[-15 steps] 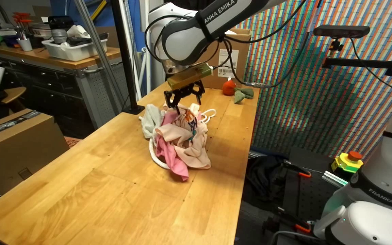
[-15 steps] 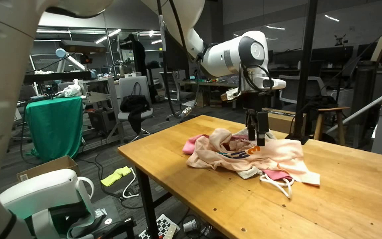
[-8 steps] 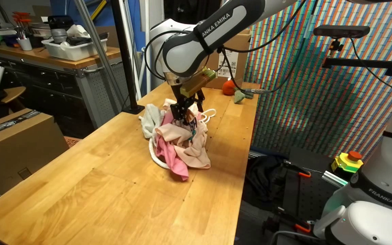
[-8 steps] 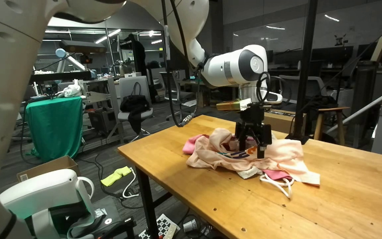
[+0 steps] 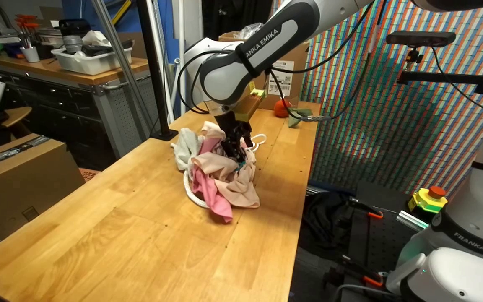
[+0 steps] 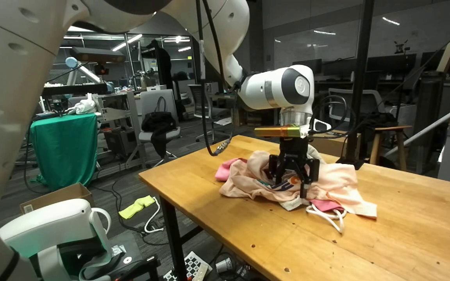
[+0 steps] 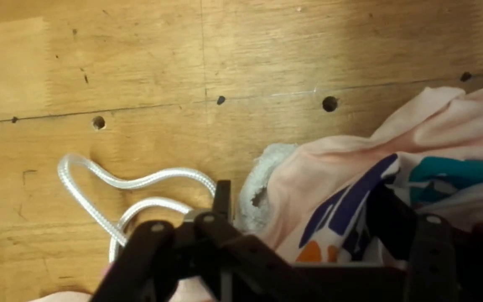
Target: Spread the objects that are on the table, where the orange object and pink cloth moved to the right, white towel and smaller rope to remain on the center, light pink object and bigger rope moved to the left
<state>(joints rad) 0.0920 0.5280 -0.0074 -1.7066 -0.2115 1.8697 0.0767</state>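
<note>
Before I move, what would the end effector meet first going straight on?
Probably the light pink cloth below the end effector, with the white towel close by; depth is unclear, they may already touch.

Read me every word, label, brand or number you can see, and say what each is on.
"ANKA EMIKA": white-and-dark-grey robot arm, first letters hidden.
"FRANKA EMIKA": black band on the arm's white base.
Too small: white paper label on the brown cardboard box.
Unreadable: folded multicoloured print on the light pink cloth.
Nothing else readable.
</note>
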